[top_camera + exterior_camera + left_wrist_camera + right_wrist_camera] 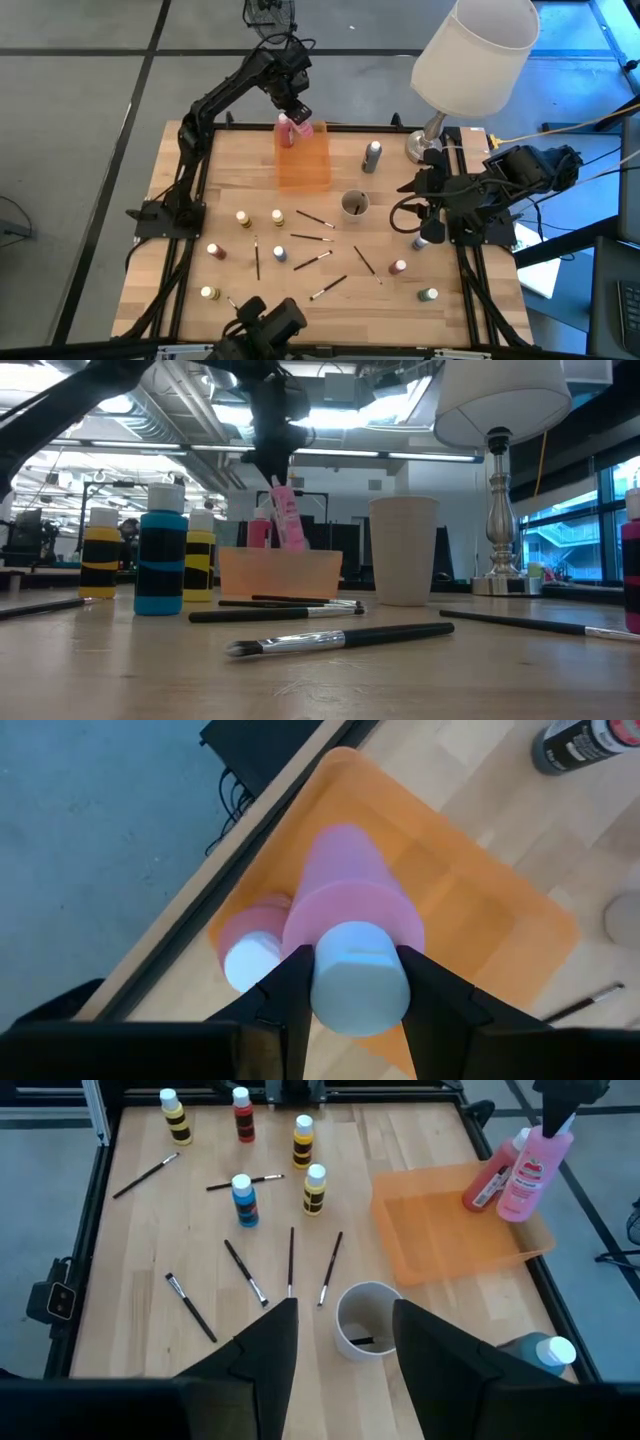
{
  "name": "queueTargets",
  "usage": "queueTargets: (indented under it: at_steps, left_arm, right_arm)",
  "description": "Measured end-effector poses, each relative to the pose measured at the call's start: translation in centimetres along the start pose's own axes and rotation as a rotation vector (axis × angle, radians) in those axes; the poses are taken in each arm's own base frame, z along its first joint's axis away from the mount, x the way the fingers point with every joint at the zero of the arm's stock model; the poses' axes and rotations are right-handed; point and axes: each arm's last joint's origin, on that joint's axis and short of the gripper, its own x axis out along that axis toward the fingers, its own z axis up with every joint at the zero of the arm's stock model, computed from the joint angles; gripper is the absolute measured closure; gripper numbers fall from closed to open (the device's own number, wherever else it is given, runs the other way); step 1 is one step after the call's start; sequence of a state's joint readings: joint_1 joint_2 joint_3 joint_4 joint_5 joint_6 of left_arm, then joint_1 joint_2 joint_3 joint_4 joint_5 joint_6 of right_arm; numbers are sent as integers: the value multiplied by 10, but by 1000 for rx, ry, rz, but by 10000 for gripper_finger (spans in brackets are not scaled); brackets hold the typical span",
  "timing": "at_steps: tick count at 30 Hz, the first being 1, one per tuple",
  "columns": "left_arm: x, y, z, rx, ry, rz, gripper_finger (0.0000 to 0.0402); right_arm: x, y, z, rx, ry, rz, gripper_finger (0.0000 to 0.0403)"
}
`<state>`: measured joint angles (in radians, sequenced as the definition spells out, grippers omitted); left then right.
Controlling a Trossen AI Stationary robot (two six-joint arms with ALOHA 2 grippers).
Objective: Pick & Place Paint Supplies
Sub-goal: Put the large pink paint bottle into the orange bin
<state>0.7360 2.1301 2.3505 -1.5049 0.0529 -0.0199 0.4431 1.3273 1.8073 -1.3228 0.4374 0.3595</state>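
My left gripper point(297, 112) hangs over the far end of the orange tray point(303, 165), shut on a pink bottle point(530, 1170). A second pink bottle point(250, 942) stands in the tray beside it. Yellow bottles point(243, 218), a red one point(217, 251), a blue one point(280, 253), a green one point(428, 295) and several thin brushes point(312, 238) rest on the wood. A grey bottle point(372, 155) stands right of the tray. My right gripper point(345, 1310) waits open by the table's right edge, above and short of the cup point(362, 1320). My left gripper pinches the pink bottle's white cap point(358, 982) between its two fingers point(290, 990), coming steeply from above. The bottle hangs below the fingers, a little tilted, its lower end point(296, 542) sunk behind the tray's wall. Whether it touches the tray's floor I cannot tell.
A lamp with a white shade point(475, 50) stands at the far right corner on a metal foot point(425, 145). A bottle with a white cap point(421, 240) sits beneath my right arm. Black frame rails run along the table's left and right edges.
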Motion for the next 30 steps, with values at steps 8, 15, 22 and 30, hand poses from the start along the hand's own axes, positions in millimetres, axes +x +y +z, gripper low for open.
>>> queueTargets:
  at_steps: [8, 15, 22, 30]
  left_arm:
    - [16, 2, 5, 49, 22, 13, 284]
    - [17, 3, 6, 100, 18, 33, 284]
    - [20, 3, 7, 123, 24, 33, 284]
    - [35, 3, 9, 143, 69, 27, 284]
  right_arm:
    - [7, -1, -2, 25, 19, -18, 233]
    - [8, -4, -1, 36, 18, -28, 233]
    - [10, -7, 1, 47, 16, -33, 233]
    - [10, -7, 1, 48, 18, -29, 233]
